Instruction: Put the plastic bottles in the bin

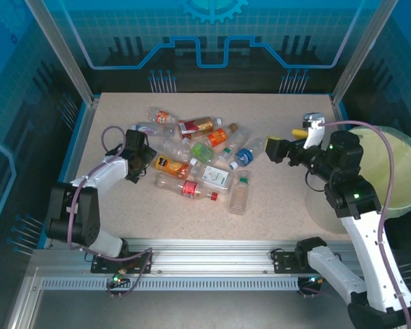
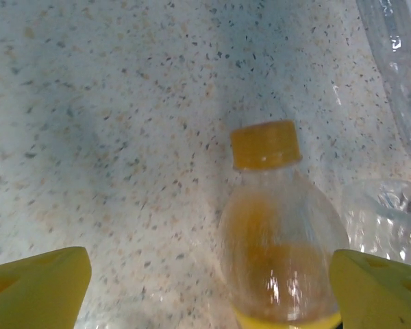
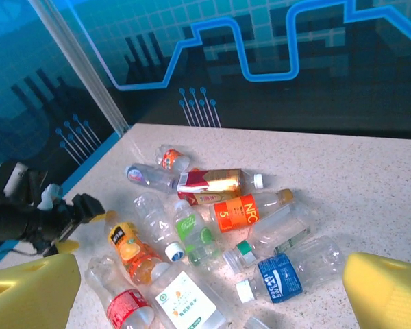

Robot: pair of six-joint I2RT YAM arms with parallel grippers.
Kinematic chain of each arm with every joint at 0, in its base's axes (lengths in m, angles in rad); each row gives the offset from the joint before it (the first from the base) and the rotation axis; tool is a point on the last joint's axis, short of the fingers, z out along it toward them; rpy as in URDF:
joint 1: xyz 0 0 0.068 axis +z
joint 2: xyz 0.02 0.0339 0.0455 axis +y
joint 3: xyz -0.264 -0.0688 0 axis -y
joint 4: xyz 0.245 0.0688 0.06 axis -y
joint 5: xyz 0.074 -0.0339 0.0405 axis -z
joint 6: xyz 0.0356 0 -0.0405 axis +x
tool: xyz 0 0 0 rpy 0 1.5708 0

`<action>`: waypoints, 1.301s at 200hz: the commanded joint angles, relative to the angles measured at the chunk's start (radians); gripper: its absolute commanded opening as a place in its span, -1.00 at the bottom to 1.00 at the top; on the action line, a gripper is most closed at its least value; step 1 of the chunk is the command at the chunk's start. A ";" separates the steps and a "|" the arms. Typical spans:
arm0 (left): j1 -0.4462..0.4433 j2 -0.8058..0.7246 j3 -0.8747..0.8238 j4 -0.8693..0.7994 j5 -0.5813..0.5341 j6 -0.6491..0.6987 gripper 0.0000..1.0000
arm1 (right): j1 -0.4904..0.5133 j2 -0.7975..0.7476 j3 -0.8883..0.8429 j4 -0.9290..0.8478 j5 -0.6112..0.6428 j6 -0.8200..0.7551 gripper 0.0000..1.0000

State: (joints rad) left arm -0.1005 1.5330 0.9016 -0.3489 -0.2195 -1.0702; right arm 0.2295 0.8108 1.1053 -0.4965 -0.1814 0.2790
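Little looks done: the plastic bottles (image 1: 198, 161) lie clustered on the tabletop (image 1: 281, 205), well apart from the bin (image 1: 392, 134) at its right edge, while the open left end effector (image 2: 209, 288) straddles an orange-capped bottle (image 2: 281, 233) without gripping it and the right end effector (image 3: 209, 291) hangs open and empty.

Orange-capped bottle (image 2: 281, 226), seemingly blurred, base beyond lower edge.

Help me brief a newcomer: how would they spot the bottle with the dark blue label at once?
On the speckled table, find the heap of plastic bottles in the middle. Go to the heap's right edge, the side toward the bin, where a clear bottle lies on its side. It alone wears a dark blue label.
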 commanded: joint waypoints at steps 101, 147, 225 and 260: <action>0.012 0.274 0.153 0.148 0.150 -0.032 0.42 | 0.189 0.093 0.009 -0.017 0.212 -0.106 1.00; 0.015 0.247 0.120 0.200 0.133 -0.022 0.12 | 0.194 0.087 -0.020 -0.015 0.228 -0.103 1.00; 0.015 0.018 0.029 0.357 0.102 0.094 0.06 | 0.195 0.045 -0.109 0.104 0.123 -0.104 0.99; 0.012 -0.127 -0.062 0.503 0.147 0.196 0.04 | 0.194 0.064 -0.110 0.109 0.029 -0.119 0.99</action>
State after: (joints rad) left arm -0.0978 1.4979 0.8970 0.0200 -0.1028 -0.9791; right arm 0.4080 0.8719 0.9989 -0.4339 -0.0540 0.1848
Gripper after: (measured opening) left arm 0.522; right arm 0.997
